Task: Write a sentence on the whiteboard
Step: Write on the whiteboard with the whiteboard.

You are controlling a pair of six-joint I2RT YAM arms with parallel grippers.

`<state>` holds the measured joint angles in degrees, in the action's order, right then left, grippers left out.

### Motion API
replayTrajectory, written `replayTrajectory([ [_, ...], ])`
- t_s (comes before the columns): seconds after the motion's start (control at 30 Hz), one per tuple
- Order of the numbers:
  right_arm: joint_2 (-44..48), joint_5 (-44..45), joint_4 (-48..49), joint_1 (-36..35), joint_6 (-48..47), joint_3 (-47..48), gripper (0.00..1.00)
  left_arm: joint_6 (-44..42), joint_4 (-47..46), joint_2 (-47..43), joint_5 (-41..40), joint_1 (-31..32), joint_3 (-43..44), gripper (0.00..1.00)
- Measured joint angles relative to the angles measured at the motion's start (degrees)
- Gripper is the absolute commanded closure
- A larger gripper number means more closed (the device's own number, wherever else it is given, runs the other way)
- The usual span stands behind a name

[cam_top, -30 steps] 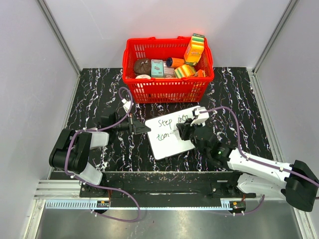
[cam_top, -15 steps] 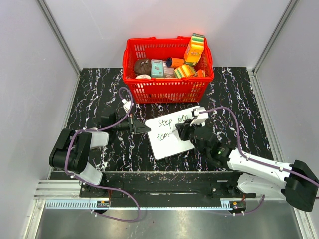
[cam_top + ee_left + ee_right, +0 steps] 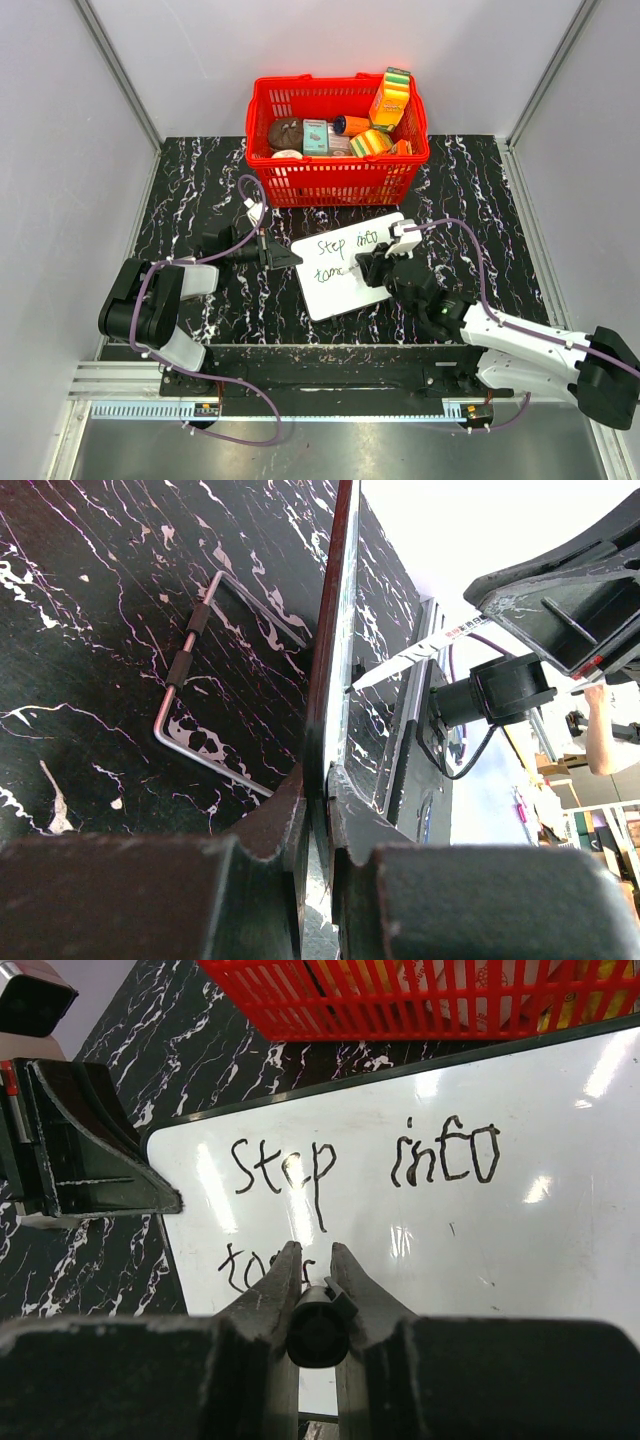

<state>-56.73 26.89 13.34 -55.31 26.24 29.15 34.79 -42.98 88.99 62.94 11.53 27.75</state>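
The whiteboard (image 3: pixel 345 290) lies tilted on the black marble table, in front of the basket. The sentence (image 3: pixel 360 1160) reads "Step into" on its upper line, and a lower line (image 3: pixel 328 273) begins "tom". My right gripper (image 3: pixel 316 1250) is shut on a black marker (image 3: pixel 318 1332), pointing down at the end of that lower line; the tip is hidden behind the fingers. My left gripper (image 3: pixel 318 790) is shut on the whiteboard's left edge (image 3: pixel 335 630), seen edge-on. In the top view the left gripper (image 3: pixel 290 258) and the right gripper (image 3: pixel 362 266) stand at opposite sides of the board.
A red basket (image 3: pixel 337 180) holding several packaged items stands just behind the board. A bent metal rod (image 3: pixel 190 670) props the board up from behind. Grey walls close off both sides and the back of the table (image 3: pixel 480 200).
My right gripper has slid a little to the right along the lower line with the marker. The left gripper and the board have not moved.
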Motion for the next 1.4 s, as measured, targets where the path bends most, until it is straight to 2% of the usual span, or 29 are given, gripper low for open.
replayTrajectory([
  [0.67, -0.55, 3.56, -0.98, 0.79, -0.5, 1.7, 1.0, 0.0, 0.0, 0.0, 0.0, 0.0, 0.0, 1.0],
  [1.17, -4.42, 0.31, 1.4, 1.11, -0.7, 4.11, 1.0, 0.0, 0.02, 0.02, 0.0, 0.0, 0.0, 1.0],
  [1.4, 0.74, 0.0, 0.52, 1.11, -0.7, 2.91, 1.0, 0.0, 0.02, 0.02, 0.0, 0.0, 0.02, 1.0],
])
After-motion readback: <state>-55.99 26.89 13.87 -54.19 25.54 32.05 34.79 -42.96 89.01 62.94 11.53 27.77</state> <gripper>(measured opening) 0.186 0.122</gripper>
